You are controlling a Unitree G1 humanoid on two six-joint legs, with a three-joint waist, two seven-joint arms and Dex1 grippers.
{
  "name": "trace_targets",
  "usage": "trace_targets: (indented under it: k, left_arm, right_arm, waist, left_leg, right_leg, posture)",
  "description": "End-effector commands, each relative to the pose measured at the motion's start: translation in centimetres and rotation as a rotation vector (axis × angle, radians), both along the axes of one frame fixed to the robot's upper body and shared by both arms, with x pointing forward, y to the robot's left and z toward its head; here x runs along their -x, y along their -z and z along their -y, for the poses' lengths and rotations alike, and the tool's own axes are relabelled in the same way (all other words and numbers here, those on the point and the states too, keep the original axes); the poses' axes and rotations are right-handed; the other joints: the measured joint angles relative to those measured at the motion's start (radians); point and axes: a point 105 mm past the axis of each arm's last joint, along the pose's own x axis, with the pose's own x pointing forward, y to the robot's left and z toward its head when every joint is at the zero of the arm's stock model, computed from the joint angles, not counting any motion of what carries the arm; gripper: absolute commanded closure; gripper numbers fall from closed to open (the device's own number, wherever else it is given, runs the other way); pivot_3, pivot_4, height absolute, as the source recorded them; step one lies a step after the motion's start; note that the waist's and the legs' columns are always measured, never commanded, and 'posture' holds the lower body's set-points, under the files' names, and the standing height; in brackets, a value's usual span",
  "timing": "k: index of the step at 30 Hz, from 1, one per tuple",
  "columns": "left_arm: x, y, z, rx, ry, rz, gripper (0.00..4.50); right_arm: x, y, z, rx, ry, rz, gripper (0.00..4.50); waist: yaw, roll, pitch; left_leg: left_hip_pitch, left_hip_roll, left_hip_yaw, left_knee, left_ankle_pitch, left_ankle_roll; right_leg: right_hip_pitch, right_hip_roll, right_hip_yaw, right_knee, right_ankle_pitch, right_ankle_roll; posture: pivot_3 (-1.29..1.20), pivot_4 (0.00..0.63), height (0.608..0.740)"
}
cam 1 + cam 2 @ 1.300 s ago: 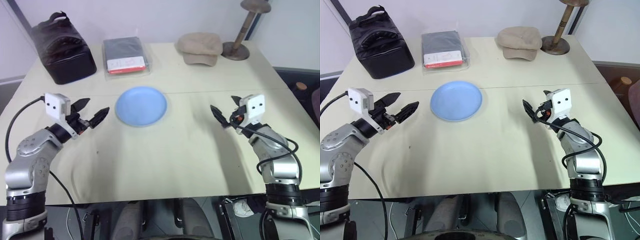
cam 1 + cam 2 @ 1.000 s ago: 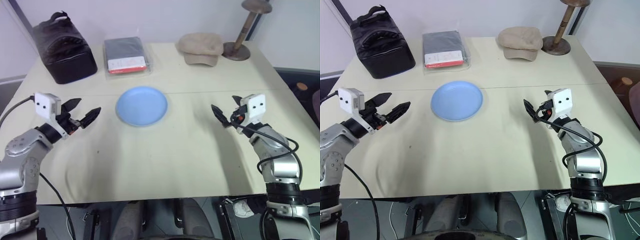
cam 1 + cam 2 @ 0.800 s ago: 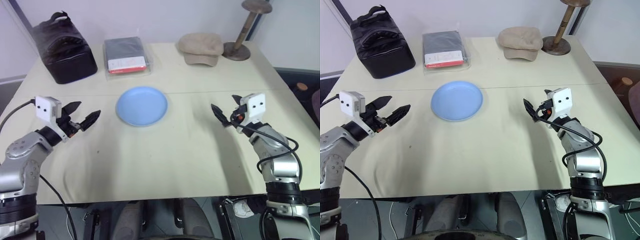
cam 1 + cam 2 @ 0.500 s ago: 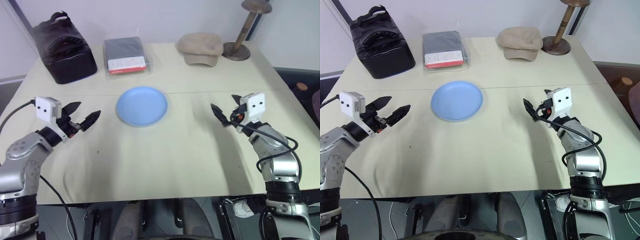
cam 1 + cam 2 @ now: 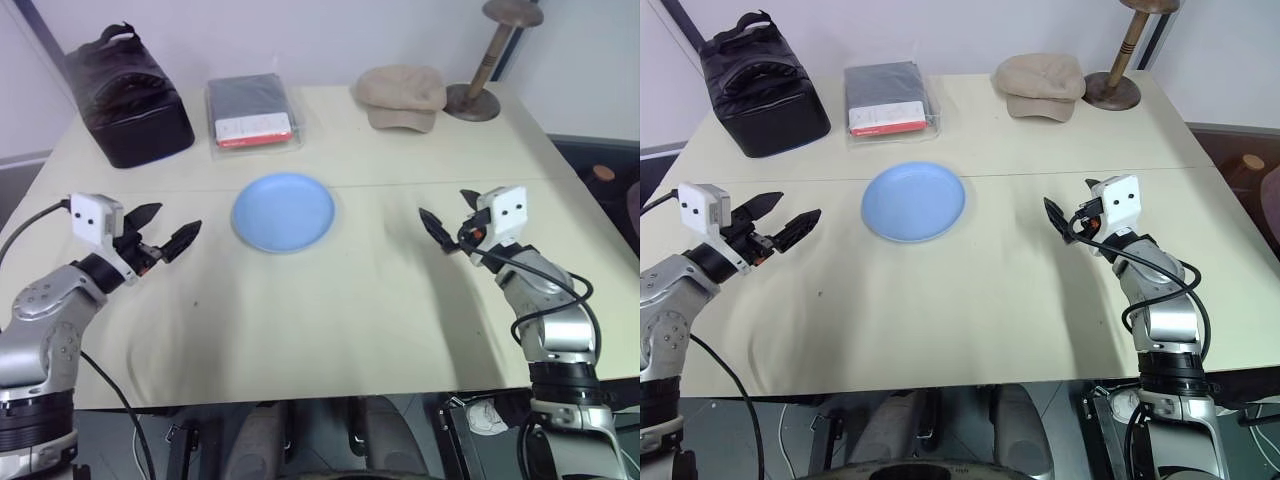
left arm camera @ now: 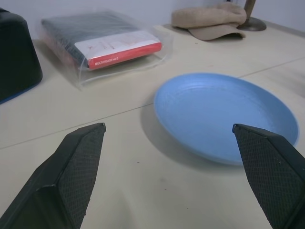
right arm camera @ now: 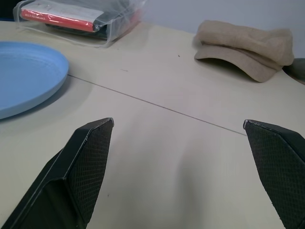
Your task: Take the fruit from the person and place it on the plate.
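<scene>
The light-blue plate lies bare on the cream table, a little beyond the middle. My left gripper hovers to the left of it, pointing toward it, open with nothing between its fingers; in the left wrist view the plate sits ahead between the spread fingers. My right gripper hangs over the table to the right of the plate, also open and empty. The fruit and the person are out of view.
Along the table's far edge stand a black bag, a clear-wrapped dark package with a red and white label, a beige cap and a wooden stand. Bare tabletop stretches on the near side of the plate.
At first my left gripper drew back to the left, away from the plate, and has held still since. The right gripper has stayed in place.
</scene>
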Motion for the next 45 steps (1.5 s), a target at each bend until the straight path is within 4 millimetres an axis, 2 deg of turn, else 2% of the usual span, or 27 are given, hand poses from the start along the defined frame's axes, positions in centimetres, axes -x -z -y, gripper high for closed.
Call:
trace_targets:
  k: [1, 26, 41, 42, 45]
  left_arm:
    - [0.3, -1.7, -0.1, -0.017, -0.006, 0.067, 0.00]
    - [0.3, -1.6, -0.1, -0.013, -0.012, 0.069, 0.00]
    - [0.2, -2.1, 0.1, -0.014, 0.007, 0.089, 0.00]
    - [0.2, -2.1, 0.2, -0.014, 0.008, 0.088, 0.00]
    - [0.1, -2.0, 0.3, -0.015, 0.012, 0.083, 0.00]
  right_arm:
    - [0.0, -1.2, -0.1, 0.000, -0.002, 0.051, 0.04]
    - [-0.1, -1.2, -0.1, 0.006, -0.005, 0.050, 0.04]
    - [-0.2, -1.2, -0.2, 0.008, -0.020, 0.047, 0.04]
    - [0.0, -1.4, -0.5, 0.003, -0.041, 0.045, 0.04]
    - [2.1, -2.9, -3.1, -0.093, -0.256, 0.014, 0.04]
  waist:
    - [0.000, 0.000, 0.000]
    - [0.000, 0.000, 0.000]
    - [0.000, 0.000, 0.000]
    - [0.000, 0.000, 0.000]
    - [0.000, 0.000, 0.000]
  left_leg:
    - [0.000, 0.000, 0.000, 0.000, 0.000, 0.000]
    - [0.000, 0.000, 0.000, 0.000, 0.000, 0.000]
    - [0.000, 0.000, 0.000, 0.000, 0.000, 0.000]
    - [0.000, 0.000, 0.000, 0.000, 0.000, 0.000]
    - [0.000, 0.000, 0.000, 0.000, 0.000, 0.000]
  right_leg:
    - [0.000, 0.000, 0.000, 0.000, 0.000, 0.000]
    - [0.000, 0.000, 0.000, 0.000, 0.000, 0.000]
    - [0.000, 0.000, 0.000, 0.000, 0.001, 0.001]
    - [0.000, 0.000, 0.000, 0.000, 0.001, 0.001]
    - [0.000, 0.000, 0.000, 0.000, 0.001, 0.001]
  posture:
    - [0.00, 0.150, 0.740]
    - [0.00, 0.150, 0.740]
    - [0.00, 0.150, 0.740]
    - [0.00, 0.150, 0.740]
    - [0.00, 0.150, 0.740]
